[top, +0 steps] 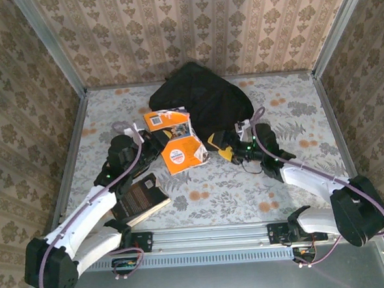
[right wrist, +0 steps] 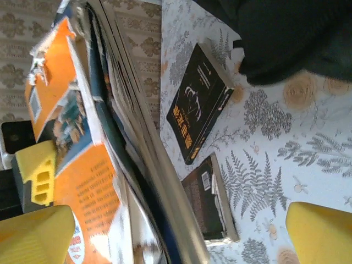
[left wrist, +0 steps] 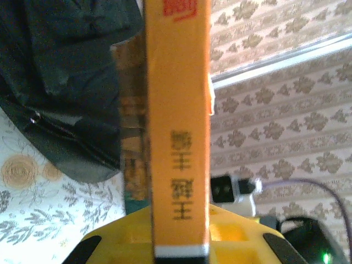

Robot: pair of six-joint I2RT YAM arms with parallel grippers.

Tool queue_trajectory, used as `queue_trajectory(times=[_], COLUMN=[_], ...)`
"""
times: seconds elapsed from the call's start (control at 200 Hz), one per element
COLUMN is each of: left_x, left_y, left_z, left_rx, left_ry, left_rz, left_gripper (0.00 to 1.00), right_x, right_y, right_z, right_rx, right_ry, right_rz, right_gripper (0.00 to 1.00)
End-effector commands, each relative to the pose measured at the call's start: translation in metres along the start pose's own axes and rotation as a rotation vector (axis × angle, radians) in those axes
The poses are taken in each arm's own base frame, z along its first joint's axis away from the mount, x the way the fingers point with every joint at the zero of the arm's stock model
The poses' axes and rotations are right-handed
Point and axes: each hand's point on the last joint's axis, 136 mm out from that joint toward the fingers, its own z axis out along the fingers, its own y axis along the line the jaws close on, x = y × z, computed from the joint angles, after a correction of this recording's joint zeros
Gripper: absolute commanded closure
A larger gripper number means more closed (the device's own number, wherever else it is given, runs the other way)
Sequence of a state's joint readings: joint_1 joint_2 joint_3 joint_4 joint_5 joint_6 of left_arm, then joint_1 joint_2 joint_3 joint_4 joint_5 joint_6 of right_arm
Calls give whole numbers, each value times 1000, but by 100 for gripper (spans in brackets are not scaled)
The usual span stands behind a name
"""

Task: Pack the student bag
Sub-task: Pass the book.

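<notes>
student bag (top: 199,94), a large soft black fabric backpack with a rounded top, lies slumped at the far middle of the table, close to the back wall. reading from the left: a dark rectangular book (top: 140,196) lies flat beside the left arm. next, the left gripper (left wrist: 179,239), with two yellow fingers, is clamped on the spine of a glossy orange paperback book (top: 181,154), holding it up on edge at the table's centre. to the right, the right gripper (right wrist: 176,234) has its yellow jaws spread wide, with the book's other edge between them but not pinched. the bag lies just beyond the held book, away from the arm bases and slightly right. the book's long axis runs roughly near to far, toward the bag. the right gripper is nearer the bag, almost at its front edge. whether the bag is unzipped cannot be told. the surface is a pale cloth (top: 298,176) printed with grey ferns and orange blooms. beige patterned wallpaper (top: 204,26) encloses three sides.
</notes>
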State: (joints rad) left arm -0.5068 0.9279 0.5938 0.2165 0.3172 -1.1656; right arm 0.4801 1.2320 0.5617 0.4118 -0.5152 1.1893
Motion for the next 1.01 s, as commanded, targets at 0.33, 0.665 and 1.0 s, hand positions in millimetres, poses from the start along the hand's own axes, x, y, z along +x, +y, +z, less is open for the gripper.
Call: queue_trajectory(times=[0.33, 0.665, 1.0], left_x=[-57, -57, -38], left_y=[-67, -76, -59], left_z=[-3, 4, 1], left_rx=[116, 129, 86], left_ry=[-302, -313, -307], left_rz=[-31, -82, -124], left_gripper=[100, 100, 100], right_x=[19, 32, -1], right_y=[108, 118, 149], right_z=[-10, 19, 17], right_rx=[-400, -419, -460], right_ry=[-207, -213, -406], right_rz=[167, 194, 44], right_gripper=[0, 0, 15])
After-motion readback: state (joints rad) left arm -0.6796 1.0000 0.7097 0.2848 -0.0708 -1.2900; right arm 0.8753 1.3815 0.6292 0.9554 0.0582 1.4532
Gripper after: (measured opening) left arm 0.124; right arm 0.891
